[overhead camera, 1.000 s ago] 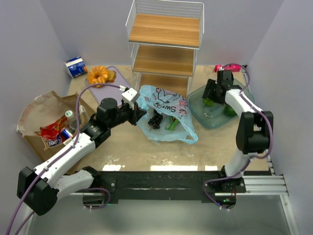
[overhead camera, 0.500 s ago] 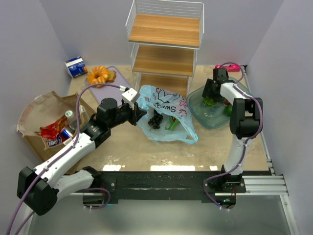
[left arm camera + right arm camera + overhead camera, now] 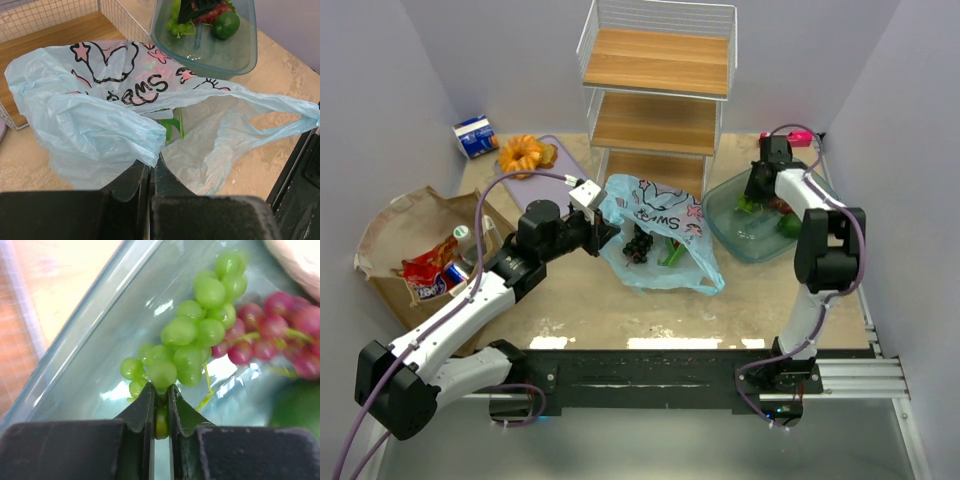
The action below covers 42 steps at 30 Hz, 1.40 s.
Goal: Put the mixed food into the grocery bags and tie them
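The left gripper (image 3: 151, 165) is pinched tight on the rim of the thin light-blue plastic bag (image 3: 100, 125), holding one side of its mouth up. The bag lies at the middle of the tabletop (image 3: 620, 310). Its print shows black letters that read "SWE" – the rest is lost in the folds – with pink stars and a black outline drawing. Dark grapes (image 3: 638, 243) lie inside it.

At 2 o'clock on the tabletop stands the green translucent bowl (image 3: 750, 240). The right gripper (image 3: 160, 415) reaches into it, its jaws narrowed onto the lowest berries of a bunch of green grapes (image 3: 200, 335). Red grapes (image 3: 280, 325) lie touching that bunch at its 3 o'clock.

At 9 o'clock the large brown paper bag (image 3: 400, 215) lies open, with a red crinkly snack packet (image 3: 425, 272) and a red-blue drink can (image 3: 450, 275) inside – their printing is too small to read. So is the lettering on the small blue-white carton (image 3: 476, 137) at 11 o'clock.
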Available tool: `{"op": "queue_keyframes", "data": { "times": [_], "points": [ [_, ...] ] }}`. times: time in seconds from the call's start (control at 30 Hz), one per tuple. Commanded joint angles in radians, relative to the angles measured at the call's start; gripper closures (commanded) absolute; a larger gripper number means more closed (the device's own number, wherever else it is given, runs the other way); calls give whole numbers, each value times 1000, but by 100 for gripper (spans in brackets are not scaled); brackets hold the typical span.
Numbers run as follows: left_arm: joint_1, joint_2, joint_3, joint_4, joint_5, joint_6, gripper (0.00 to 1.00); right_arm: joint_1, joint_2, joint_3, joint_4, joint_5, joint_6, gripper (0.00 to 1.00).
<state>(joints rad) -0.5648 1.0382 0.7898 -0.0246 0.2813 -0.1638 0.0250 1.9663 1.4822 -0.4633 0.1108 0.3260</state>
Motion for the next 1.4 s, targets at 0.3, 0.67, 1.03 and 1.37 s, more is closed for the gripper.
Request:
{"op": "queue_keyframes", "data": {
  "times": [0.3,0.67,1.03,1.37],
  "points": [
    [3,-3,34,31,30,15,100,76,-846,-393,164,-517,-24,100],
    [2,31,40,26,24,18,100,358,-1181,-528,246,-924,18,100],
    [3,45,39,26,24,20,100,544,-1054,-603,209,-728,22,100],
    [3,36,40,26,38,20,100,671,-779,-504,228,-380,24,100]
  ]
}}
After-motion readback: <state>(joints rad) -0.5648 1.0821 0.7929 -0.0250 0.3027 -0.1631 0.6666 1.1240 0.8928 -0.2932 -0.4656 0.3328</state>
